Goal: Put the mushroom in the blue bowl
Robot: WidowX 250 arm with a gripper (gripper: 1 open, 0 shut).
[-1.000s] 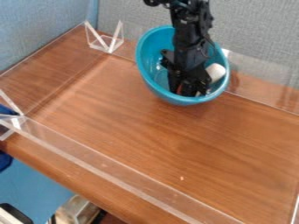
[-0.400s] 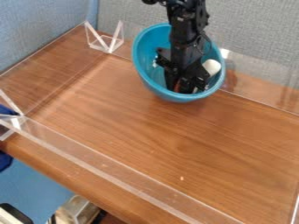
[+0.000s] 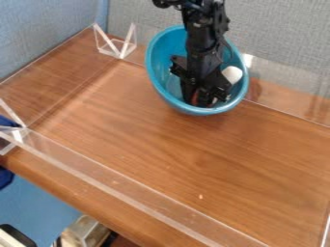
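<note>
the bowl [image 3: 175, 85] sits far back on the table [image 3: 154, 145].

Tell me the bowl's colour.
Glossy turquoise-blue, plain; the bowl shows in the only camera view.

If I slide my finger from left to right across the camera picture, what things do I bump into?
Blue clip at the left edge → clear triangle stand at the back → blue bowl, with the robot's hand inside it.
</note>
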